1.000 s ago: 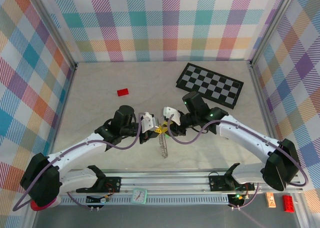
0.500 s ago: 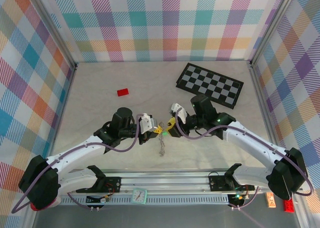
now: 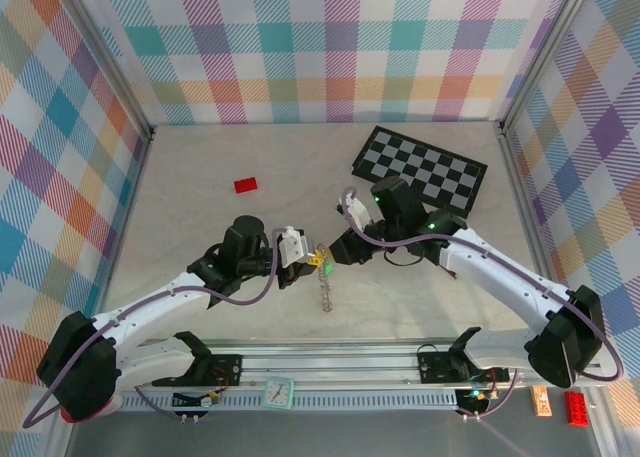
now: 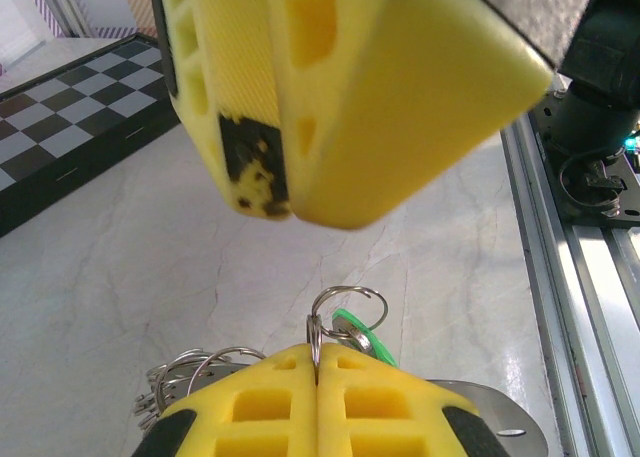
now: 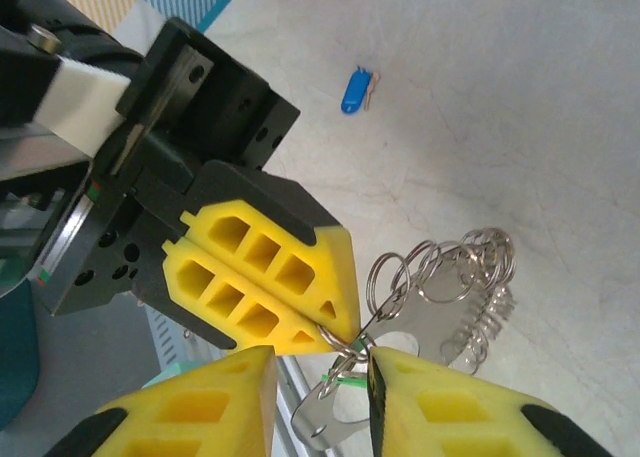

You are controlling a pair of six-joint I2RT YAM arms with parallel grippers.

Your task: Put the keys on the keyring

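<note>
Left wrist view has the left fingers [image 4: 250, 412] clenched flat against each other on a small wire ring [image 4: 345, 305], which stands up out of the seam between them, with the green key [image 4: 360, 329] tucked just behind it. Held that way, the ring is presented upright and clear of the tabletop [image 4: 150, 247], apparently to give the other arm a fixed target rather than something that slides about. The right fingers [image 5: 200, 412] stand apart, still short of that same ring and the green key's edge. A gap shows between them and nothing looks pinched. The keyring [image 5: 455, 277], a run of linked silvery loops, appears to hang from the pinched ring beside a flat metal tag [image 5: 335, 412], its slack left free so it does not pull against the grip. In the top external view it droops below the spot where the two arms meet, near the middle of the tabletop. The blue key [image 5: 352, 89] lies alone on the tabletop, well apart from both arms, seemingly waiting its turn. By the look of it, the green key is being threaded or seated and the blue one is not yet on. The tiny ring could twist or slip from the pinch when the right fingers close.
</note>
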